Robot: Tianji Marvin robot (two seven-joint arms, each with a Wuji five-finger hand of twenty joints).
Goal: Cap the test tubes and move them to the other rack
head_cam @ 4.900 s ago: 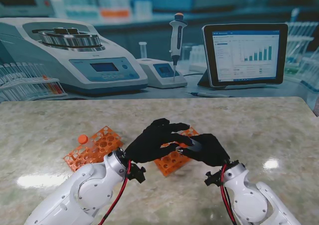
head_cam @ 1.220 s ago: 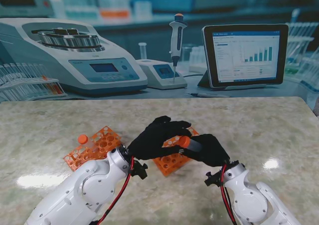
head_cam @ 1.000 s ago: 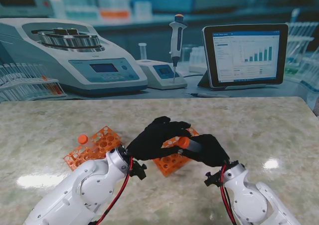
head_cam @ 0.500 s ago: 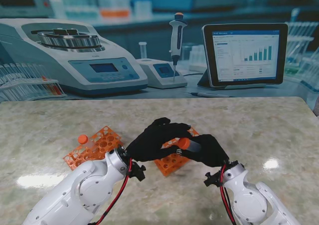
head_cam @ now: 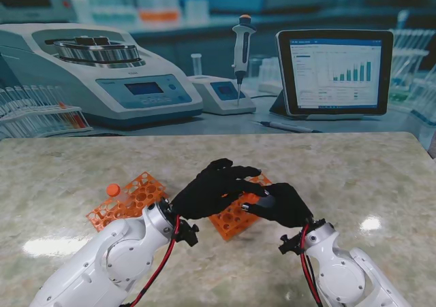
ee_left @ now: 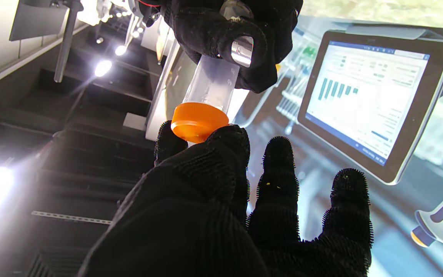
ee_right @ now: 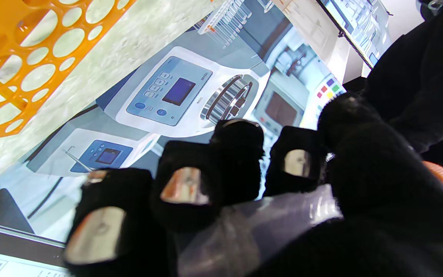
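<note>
In the stand view my two black-gloved hands meet above the middle orange rack (head_cam: pixel 230 220). My right hand (head_cam: pixel 281 203) is shut on a clear test tube (ee_left: pixel 214 82), with its fingers (ee_right: pixel 185 190) wrapped round the tube (ee_right: pixel 283 215). An orange cap (ee_left: pixel 198 121) sits on the tube's mouth. My left hand (head_cam: pixel 211 190) pinches that cap between thumb and forefinger, its other fingers (ee_left: pixel 277 181) spread. From the stand the cap is partly hidden under the left fingers. The second orange rack (head_cam: pixel 133 198) lies to the left, with one orange-capped tube (head_cam: pixel 113 189) standing in it.
Behind the marble table's far edge stand a backdrop centrifuge (head_cam: pixel 102 82), a pipette (head_cam: pixel 240 48) and a tablet (head_cam: pixel 334 72). The rack's open holes (ee_right: pixel 21 57) show in the right wrist view. My white forearms (head_cam: pixel 116 259) rise from the near corners.
The orange cap showed between my hands half a second ago; now the left fingers partly cover it. Both arms stay in place.
</note>
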